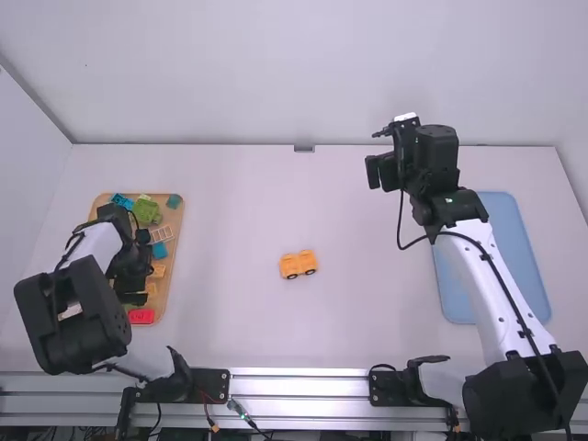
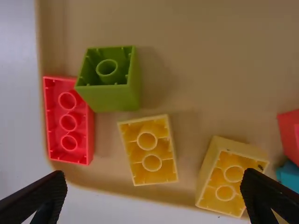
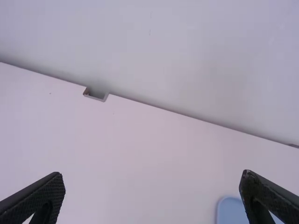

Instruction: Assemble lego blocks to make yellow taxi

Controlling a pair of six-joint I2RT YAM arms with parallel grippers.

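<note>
Hovering over blocks [image 1: 147, 211], the left gripper [image 1: 143, 266] is open; the open right gripper [image 1: 376, 153] hangs well apart from the car [image 1: 299, 265].

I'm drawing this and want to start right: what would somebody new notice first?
Probably the little orange car, alone mid-table. Next, the big right arm stretching over the blue tray. Then the colourful blocks on the wooden tray, under the left arm.
</note>
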